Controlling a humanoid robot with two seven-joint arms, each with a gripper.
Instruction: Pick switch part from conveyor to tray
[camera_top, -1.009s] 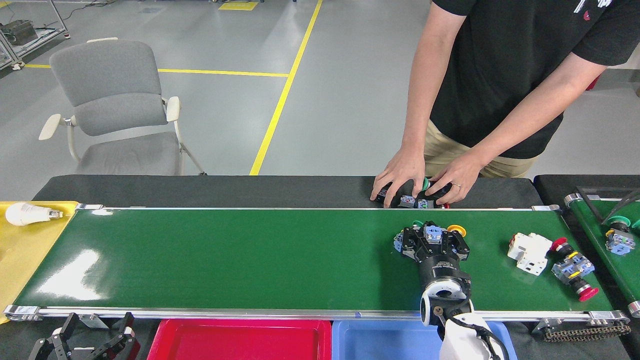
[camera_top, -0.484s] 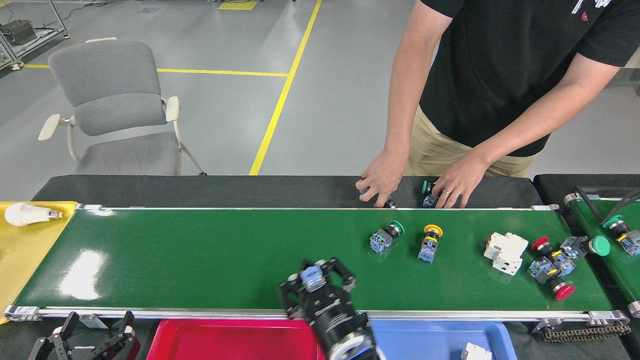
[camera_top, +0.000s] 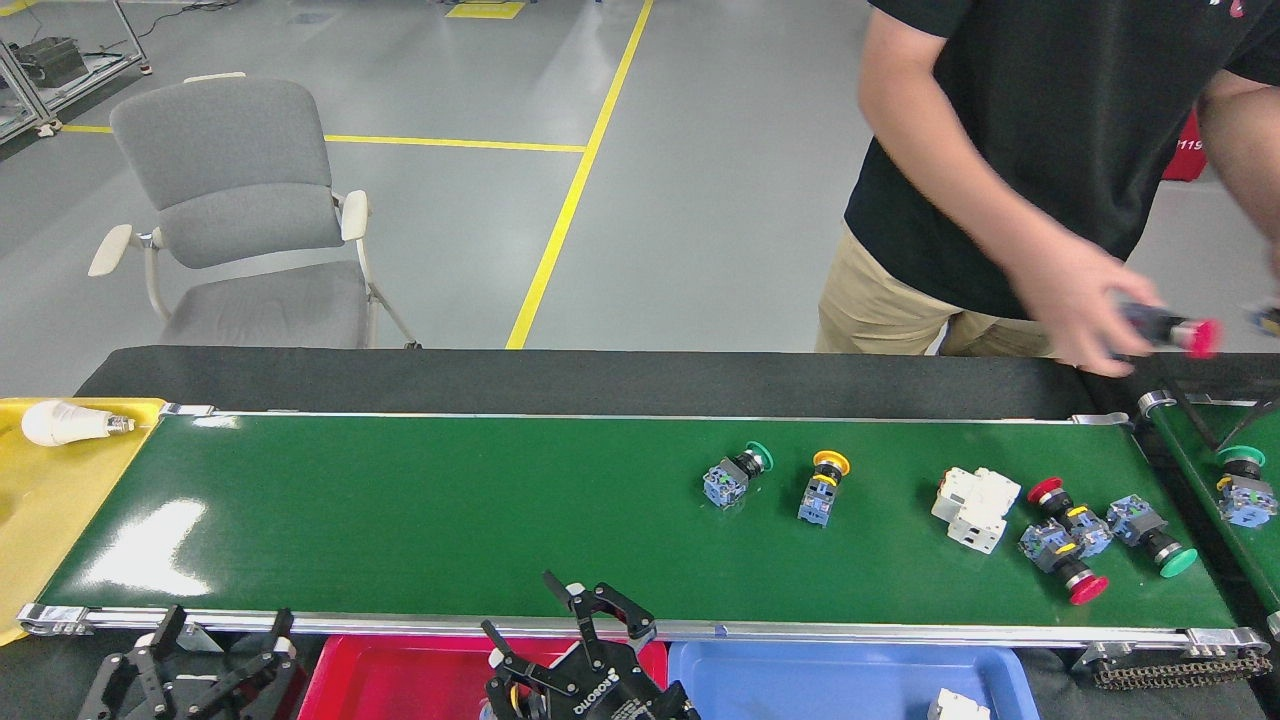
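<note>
Right tool has pulled back over the red tray, fingers spread, empty. Green-capped switch part on conveyor looks light, rigid; grip its squared body.

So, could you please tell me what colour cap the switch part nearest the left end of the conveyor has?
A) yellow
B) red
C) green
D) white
C: the leftmost switch part on the conveyor has a green cap, while the yellow-capped switch part lies to its right and the red-capped ones lie farther right still.
</note>
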